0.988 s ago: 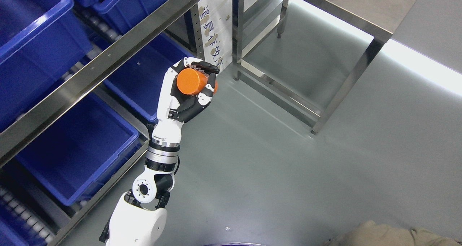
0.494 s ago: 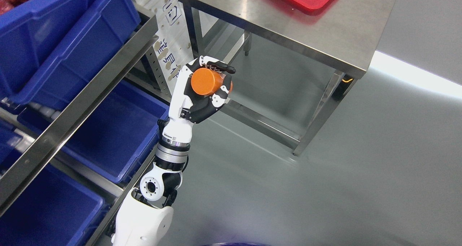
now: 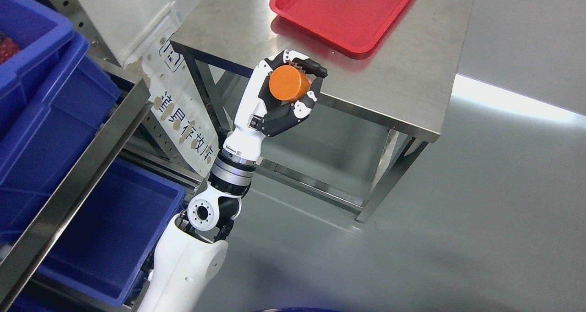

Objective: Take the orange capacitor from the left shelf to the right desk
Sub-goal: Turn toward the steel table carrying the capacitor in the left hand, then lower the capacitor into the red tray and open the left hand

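Observation:
My left hand (image 3: 293, 85) is raised in the middle of the head view with its fingers curled around an orange cylindrical capacitor (image 3: 287, 83). It holds the capacitor in the air over the front edge of the steel desk (image 3: 403, 83). A red tray (image 3: 343, 9) lies on the far part of the desk. The shelf (image 3: 68, 174) with blue bins (image 3: 50, 119) stands at the left. The right arm does not show.
A white perforated panel with printed characters (image 3: 178, 119) hangs on the shelf end, just left of my forearm. The desk's legs and lower rails (image 3: 316, 188) stand on the grey floor (image 3: 458, 220), which stretches to the right.
The camera has swung up and right, bringing the desk and red tray into view. My left hand, still holding the capacitor, has moved from beside the shelf to the desk's front edge.

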Controlling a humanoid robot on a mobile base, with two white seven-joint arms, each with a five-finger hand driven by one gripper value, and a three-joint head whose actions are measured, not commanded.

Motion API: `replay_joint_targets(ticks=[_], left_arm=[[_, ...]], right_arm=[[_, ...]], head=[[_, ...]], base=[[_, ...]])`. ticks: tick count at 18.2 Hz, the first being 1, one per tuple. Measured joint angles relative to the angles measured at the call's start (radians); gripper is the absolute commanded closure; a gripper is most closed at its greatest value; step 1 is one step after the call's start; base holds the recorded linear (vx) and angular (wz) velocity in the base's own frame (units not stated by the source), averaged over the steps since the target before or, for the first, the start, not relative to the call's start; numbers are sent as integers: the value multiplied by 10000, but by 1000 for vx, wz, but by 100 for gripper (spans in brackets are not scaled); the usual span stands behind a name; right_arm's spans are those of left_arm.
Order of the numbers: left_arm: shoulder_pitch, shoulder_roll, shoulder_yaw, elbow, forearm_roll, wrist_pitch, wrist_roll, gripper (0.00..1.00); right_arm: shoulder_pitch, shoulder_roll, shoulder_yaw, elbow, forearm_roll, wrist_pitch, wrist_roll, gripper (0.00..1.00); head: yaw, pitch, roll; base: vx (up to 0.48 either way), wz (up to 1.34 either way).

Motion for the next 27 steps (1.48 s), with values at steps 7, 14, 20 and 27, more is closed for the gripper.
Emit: replay_joint_targets(ticks=[7,14,20,27], left_arm=[[-1898,-1,-354,621,194,1017,-1,96],[-4418,-1,-788,2622,530,2315,26,95],[-6075,-1,-1283,4907,776,2530,39,95],[-6692,-1,-1938,7102,841,2843,117,91]], right_arm=[[2,-1,-1,0,0,0,0,0],[5,-1,1,0,0,1,0,0],[7,-1,1,0,0,1,0,0],[7,-2,1,0,0,2,0,0]], head=[[0,0,0],[0,0,0],[0,1,0],[0,1,0]], base=[[228,-104],[156,-70],[83,-36],[13,0]])
